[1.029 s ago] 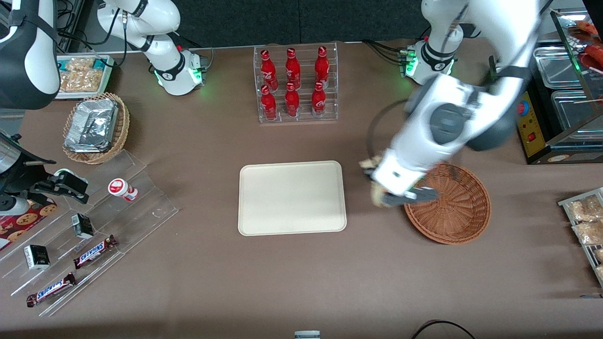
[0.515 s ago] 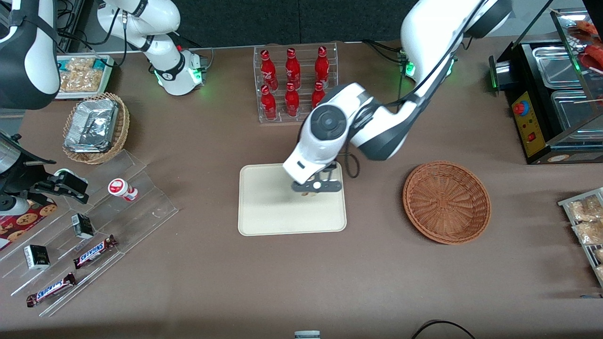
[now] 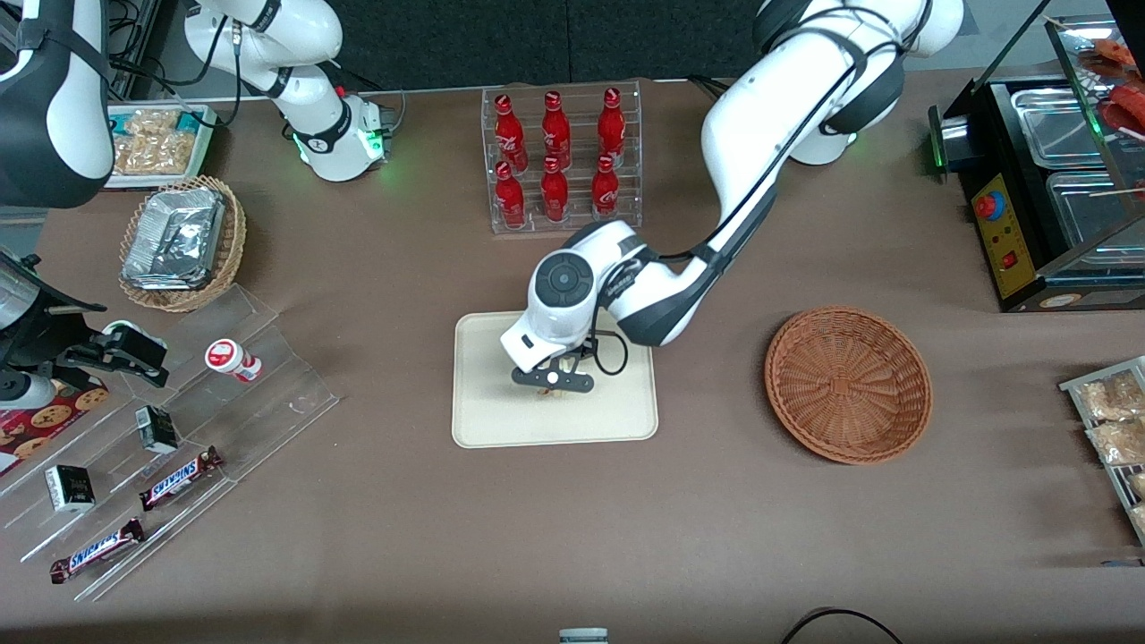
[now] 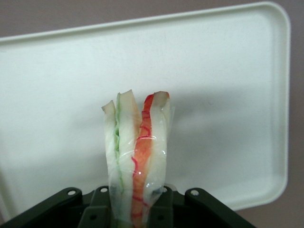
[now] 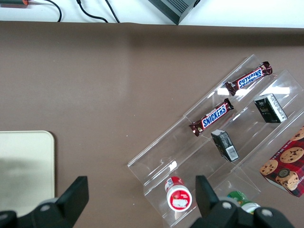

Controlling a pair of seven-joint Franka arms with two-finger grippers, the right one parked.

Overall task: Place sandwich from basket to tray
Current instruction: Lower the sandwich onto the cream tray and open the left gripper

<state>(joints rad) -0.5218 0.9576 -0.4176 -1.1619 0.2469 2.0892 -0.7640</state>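
My gripper [image 3: 551, 382] hangs over the middle of the cream tray [image 3: 501, 420], shut on the sandwich. In the left wrist view the sandwich [image 4: 137, 152] is a wrapped wedge of pale bread with green and red-orange layers, pinched between the black fingers [image 4: 95, 211] and pointing at the tray [image 4: 228, 95] below. In the front view the gripper covers nearly all of the sandwich. The reddish-brown wicker basket [image 3: 848, 385] stands beside the tray toward the working arm's end, with nothing in it.
A clear rack of red cola bottles [image 3: 560, 161] stands farther from the camera than the tray. Stepped acrylic racks with Snickers bars [image 3: 179, 478] and a tan basket of foil trays [image 3: 179, 241] lie toward the parked arm's end. Bagged snacks [image 3: 1109, 420] lie toward the working arm's end.
My gripper carried the sandwich from the basket's rim across to the tray, then moved a little farther over the tray and nearer the camera. The basket is left empty.
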